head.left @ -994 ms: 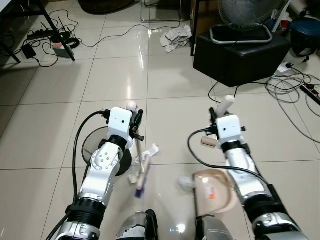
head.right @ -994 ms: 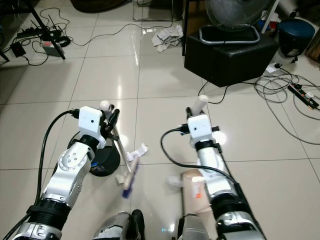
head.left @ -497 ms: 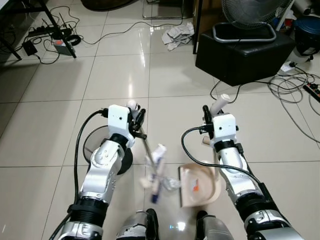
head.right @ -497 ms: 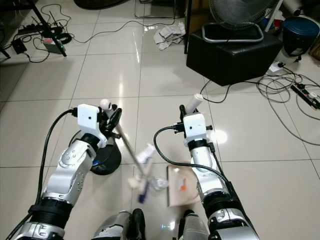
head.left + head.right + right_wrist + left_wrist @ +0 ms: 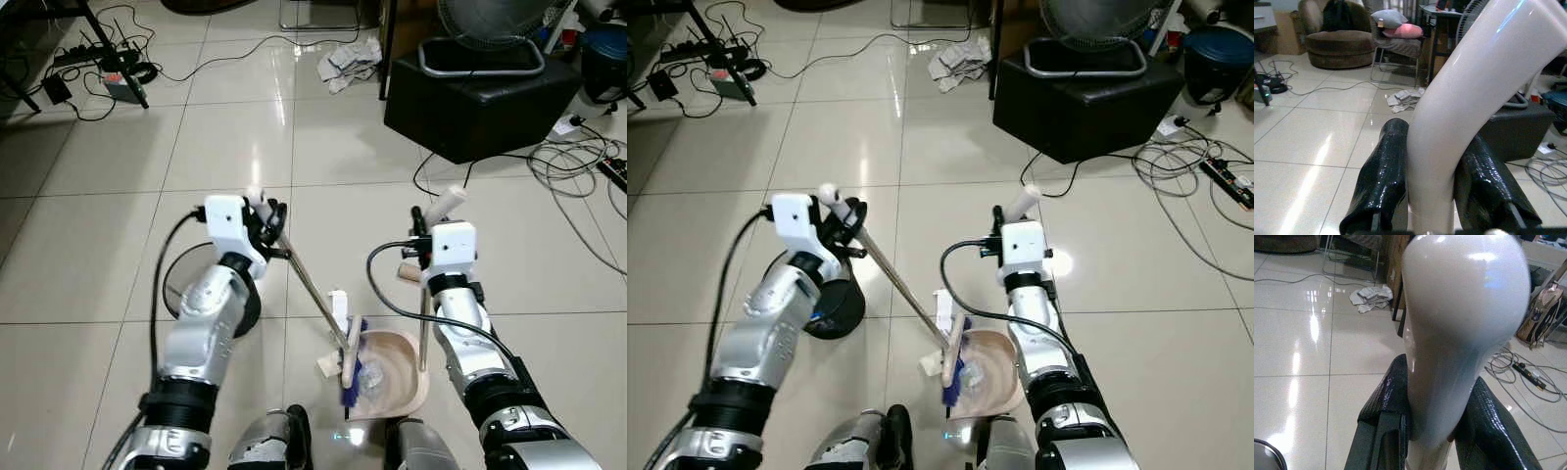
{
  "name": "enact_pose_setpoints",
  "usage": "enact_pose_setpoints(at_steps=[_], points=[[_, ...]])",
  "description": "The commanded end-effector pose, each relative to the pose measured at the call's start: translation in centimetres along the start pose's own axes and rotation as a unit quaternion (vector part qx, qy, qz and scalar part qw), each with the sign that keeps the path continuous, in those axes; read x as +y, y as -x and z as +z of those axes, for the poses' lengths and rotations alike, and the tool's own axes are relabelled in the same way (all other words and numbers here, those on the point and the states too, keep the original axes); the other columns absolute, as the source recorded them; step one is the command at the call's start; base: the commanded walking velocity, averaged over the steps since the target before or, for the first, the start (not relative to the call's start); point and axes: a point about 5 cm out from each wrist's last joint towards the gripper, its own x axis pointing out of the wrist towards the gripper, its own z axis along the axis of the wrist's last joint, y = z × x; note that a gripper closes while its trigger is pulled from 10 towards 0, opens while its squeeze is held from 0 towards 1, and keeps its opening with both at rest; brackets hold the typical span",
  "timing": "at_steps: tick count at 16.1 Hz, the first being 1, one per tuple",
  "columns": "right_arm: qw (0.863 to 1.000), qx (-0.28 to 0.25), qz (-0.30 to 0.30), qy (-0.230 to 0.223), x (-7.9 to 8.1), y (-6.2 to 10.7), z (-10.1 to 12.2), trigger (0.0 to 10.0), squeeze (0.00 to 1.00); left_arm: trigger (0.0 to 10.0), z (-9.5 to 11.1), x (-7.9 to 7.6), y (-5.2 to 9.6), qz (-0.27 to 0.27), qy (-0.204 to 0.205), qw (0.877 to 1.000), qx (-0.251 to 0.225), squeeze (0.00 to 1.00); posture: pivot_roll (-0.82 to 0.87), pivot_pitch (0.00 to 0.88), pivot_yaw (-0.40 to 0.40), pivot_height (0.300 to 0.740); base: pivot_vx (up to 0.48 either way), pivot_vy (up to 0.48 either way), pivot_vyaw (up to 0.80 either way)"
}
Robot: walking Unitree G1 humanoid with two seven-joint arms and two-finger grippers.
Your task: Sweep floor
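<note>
- 1 black ottoman (image 5: 475, 103) w/ fan base on top, cables (image 5: 578, 171) beside, well ahead.
- 1 dustpan (image 5: 392, 377) on tiles betw. arms; right gripper (image 5: 1432, 196) fingers clamped on its handle.
- 1 broom (image 5: 313, 294); left gripper (image 5: 1432, 431) clamped on grip, brush end at dustpan mouth.
- 1 crumpled paper (image 5: 350, 64) far off.

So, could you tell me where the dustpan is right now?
In the left eye view the dustpan lies on the tiled floor just before the robot's feet, below the right gripper, with the brush head at its mouth.

Both arms were silver, jointed metal, each capped by a white boxy wrist housing. A thick black cable looped from each housing down the forearm. The gripper fingers (image 5: 1382, 186) were glossy, textured black.
</note>
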Motion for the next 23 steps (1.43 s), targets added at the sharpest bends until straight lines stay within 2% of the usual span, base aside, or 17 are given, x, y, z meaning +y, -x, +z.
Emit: enact_pose_setpoints(at_steps=[1, 5, 8, 12, 17, 21, 23], points=[[1.000, -0.008, -0.009, -0.018, 0.0, -0.1, 0.2, 10.0, 0.00, 10.0, 0.7, -0.4, -0.2, -0.025, 0.016, 1.000, -0.006, 0.00, 0.10, 0.226, 0.115, 0.740, 0.000, 0.000, 0.00], [0.998, -0.034, -0.030, -0.047, -1.3, -0.2, 1.0, 10.0, 0.00, 10.0, 1.7, -0.5, -0.1, -0.067, -0.016, 0.998, -0.005, 0.00, 0.09, 0.204, 0.116, 0.740, 0.000, 0.000, 0.00], [0.994, -0.061, -0.051, -0.069, -2.7, 0.4, 1.6, 10.0, 0.00, 10.0, 3.0, -0.2, 0.1, -0.091, -0.017, 0.996, -0.012, 0.00, 0.08, 0.177, 0.122, 0.740, 0.000, 0.000, 0.00], [0.992, -0.077, -0.055, -0.084, -3.4, 1.3, 1.9, 10.0, 0.00, 10.0, 4.8, 1.4, -0.5, -0.066, -0.042, 0.996, -0.036, 0.00, 0.08, 0.162, 0.123, 0.740, 0.000, 0.000, 0.00], [0.986, -0.093, -0.069, -0.119, -5.0, 4.1, 1.9, 10.0, 0.00, 10.0, 6.7, 4.3, -1.2, -0.022, -0.051, 0.997, -0.048, 0.00, 0.07, 0.146, 0.125, 0.740, 0.000, 0.000, 0.00], [0.983, -0.101, -0.077, -0.134, -6.2, 5.7, 2.4, 10.0, 0.00, 10.0, 7.8, 5.4, -1.5, -0.023, -0.104, 0.993, -0.054, 0.00, 0.07, 0.141, 0.125, 0.740, 0.000, 0.000, 0.00], [0.982, -0.104, -0.079, -0.140, -6.6, 6.3, 2.6, 10.0, 0.00, 10.0, 8.4, 6.1, -1.5, -0.016, -0.112, 0.992, -0.059, 0.00, 0.07, 0.143, 0.130, 0.740, 0.000, 0.000, 0.00]])
